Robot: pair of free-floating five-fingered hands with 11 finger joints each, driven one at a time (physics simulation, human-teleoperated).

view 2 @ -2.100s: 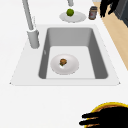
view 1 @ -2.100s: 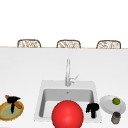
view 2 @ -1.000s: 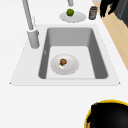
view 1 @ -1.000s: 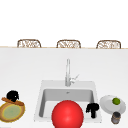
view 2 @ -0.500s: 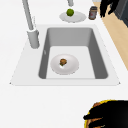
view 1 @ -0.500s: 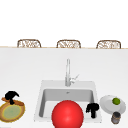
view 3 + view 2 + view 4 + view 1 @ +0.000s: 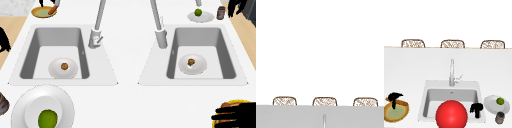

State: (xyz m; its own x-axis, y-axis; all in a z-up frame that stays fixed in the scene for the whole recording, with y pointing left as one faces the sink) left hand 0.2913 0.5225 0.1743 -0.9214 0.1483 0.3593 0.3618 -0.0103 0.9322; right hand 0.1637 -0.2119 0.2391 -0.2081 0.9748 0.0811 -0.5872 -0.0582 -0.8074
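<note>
My left hand (image 7: 395,97) hovers over a yellow bowl (image 7: 401,115) with a green inside, on the counter left of the sink. A brown stick-shaped food (image 7: 399,102) leans on the bowl's rim. In the left side view the left hand (image 7: 238,115) lays straight fingers across that brown food (image 7: 233,105). In the right side view the bowl (image 7: 42,12) and brown food (image 7: 52,10) sit at the top. My right hand (image 7: 476,108) hangs idle with relaxed fingers over the sink's front right corner, holding nothing.
A white plate (image 7: 199,68) with a small brown morsel (image 7: 191,61) lies in the sink basin (image 7: 199,37). Right of the sink stand a white plate (image 7: 490,106) with a lime (image 7: 499,101) and a dark jar (image 7: 499,117). A big red ball (image 7: 451,115) covers the sink's front. The faucet (image 7: 451,72) rises behind.
In the left side view the left hand's fingers went from bunched to stretched out over the bowl. The right hand has stayed where it was.
</note>
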